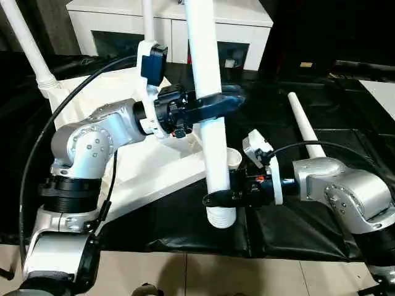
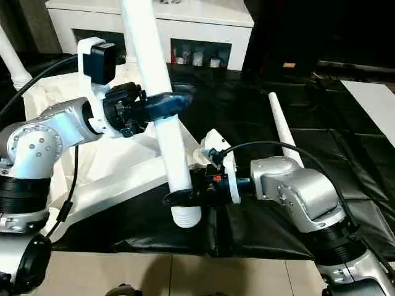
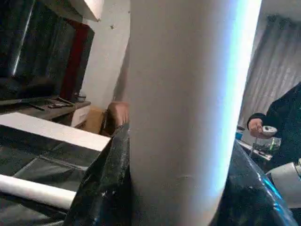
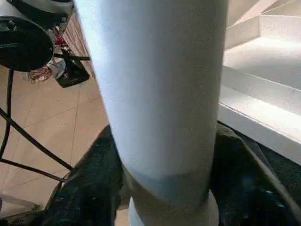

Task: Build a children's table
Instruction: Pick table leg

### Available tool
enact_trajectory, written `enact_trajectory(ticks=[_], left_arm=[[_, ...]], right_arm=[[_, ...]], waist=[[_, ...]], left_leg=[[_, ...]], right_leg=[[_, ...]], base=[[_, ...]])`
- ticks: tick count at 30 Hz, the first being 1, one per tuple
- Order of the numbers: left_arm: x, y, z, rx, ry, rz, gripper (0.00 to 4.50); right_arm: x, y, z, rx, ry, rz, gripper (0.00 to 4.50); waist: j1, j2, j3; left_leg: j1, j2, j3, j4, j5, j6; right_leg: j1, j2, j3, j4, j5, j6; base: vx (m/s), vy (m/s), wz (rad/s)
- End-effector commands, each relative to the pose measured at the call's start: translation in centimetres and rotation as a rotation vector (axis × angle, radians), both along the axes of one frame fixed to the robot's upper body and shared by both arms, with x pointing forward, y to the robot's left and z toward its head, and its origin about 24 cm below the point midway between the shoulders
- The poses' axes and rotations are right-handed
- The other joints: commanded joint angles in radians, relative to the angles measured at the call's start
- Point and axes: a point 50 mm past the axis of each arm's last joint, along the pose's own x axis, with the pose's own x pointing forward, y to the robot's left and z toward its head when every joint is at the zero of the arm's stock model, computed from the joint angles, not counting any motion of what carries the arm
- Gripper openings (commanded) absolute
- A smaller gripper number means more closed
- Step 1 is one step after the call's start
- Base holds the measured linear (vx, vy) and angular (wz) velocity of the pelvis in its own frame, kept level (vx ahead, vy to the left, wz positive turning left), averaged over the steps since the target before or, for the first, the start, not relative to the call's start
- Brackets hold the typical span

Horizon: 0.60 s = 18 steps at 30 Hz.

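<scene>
A long white table leg (image 1: 207,68) stands nearly upright over the mat, its ribbed end (image 1: 221,217) pointing down. My left gripper (image 1: 213,105) is shut on the leg at mid-height; its dark fingers (image 3: 103,188) press both sides. My right gripper (image 1: 221,198) is shut on the same leg just above the ribbed end, with a finger (image 4: 89,188) on each side. The white tabletop (image 1: 154,166) lies underside up on the black mat, and its near corner socket (image 1: 233,159) sits right behind the leg. Two more legs (image 1: 28,43) (image 1: 148,18) stand in its far sockets.
Another white leg (image 1: 303,123) lies loose on the black mat (image 1: 308,228) to the right. A white cabinet (image 1: 166,18) stands behind the tabletop. A flat white board (image 1: 382,92) lies at the far right. A person's hand (image 3: 256,127) holds a small device in the background.
</scene>
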Motion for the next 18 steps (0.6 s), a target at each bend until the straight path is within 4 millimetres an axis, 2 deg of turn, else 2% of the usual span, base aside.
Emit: enact_trajectory(ticks=[1,3,10,12,16,18], left_arm=[[-0.2,-0.5,1.0,0.006,-0.048,-0.020,1.72],[-0.3,-0.6,0.9,0.013,-0.049,-0.024,1.72],[0.2,-0.6,0.8,0.028,-0.039,0.036,1.72],[0.9,-0.5,0.8,0.012,0.011,0.079,2.42],[1.4,0.2,1.1,-0.011,0.029,0.120,2.53],[1.3,0.4,1.1,-0.022,0.038,0.111,2.88]], right_arm=[[0.0,-0.2,-0.1,-0.005,0.000,-0.007,2.18],[0.0,-0.2,-0.2,-0.007,0.001,-0.009,2.03],[0.3,-0.2,-0.3,-0.005,-0.010,-0.033,1.96],[0.5,-0.2,-0.2,0.003,-0.028,-0.057,1.95],[1.2,-0.3,0.3,0.038,-0.062,-0.138,1.93],[1.4,-0.5,0.7,0.063,-0.080,-0.184,1.91]], waist=[[0.001,-0.005,-0.079],[0.001,-0.005,-0.078],[0.000,-0.004,-0.079],[0.002,-0.001,-0.079],[0.001,-0.003,-0.079],[0.000,-0.003,-0.079]], left_leg=[[0.019,0.047,-0.013,-0.074,-0.133,-0.011],[0.019,0.047,-0.013,-0.074,-0.136,-0.011],[0.018,0.047,-0.013,-0.073,-0.137,-0.014],[0.019,0.045,-0.013,-0.072,-0.140,-0.014],[0.019,0.045,-0.014,-0.072,-0.151,-0.022],[0.018,0.045,-0.015,-0.073,-0.144,-0.024]], right_leg=[[0.056,-0.058,0.047,-0.059,-0.197,-0.200],[0.056,-0.058,0.047,-0.059,-0.202,-0.200],[0.056,-0.058,0.046,-0.058,-0.197,-0.201],[0.056,-0.058,0.047,-0.059,-0.199,-0.201],[0.055,-0.059,0.045,-0.061,-0.217,-0.197],[0.056,-0.058,0.045,-0.059,-0.206,-0.195]], base=[[0.000,0.000,0.00],[0.000,0.000,0.00],[0.000,0.000,0.00],[0.000,0.000,0.00],[0.000,0.000,0.00],[0.000,0.000,0.00]])
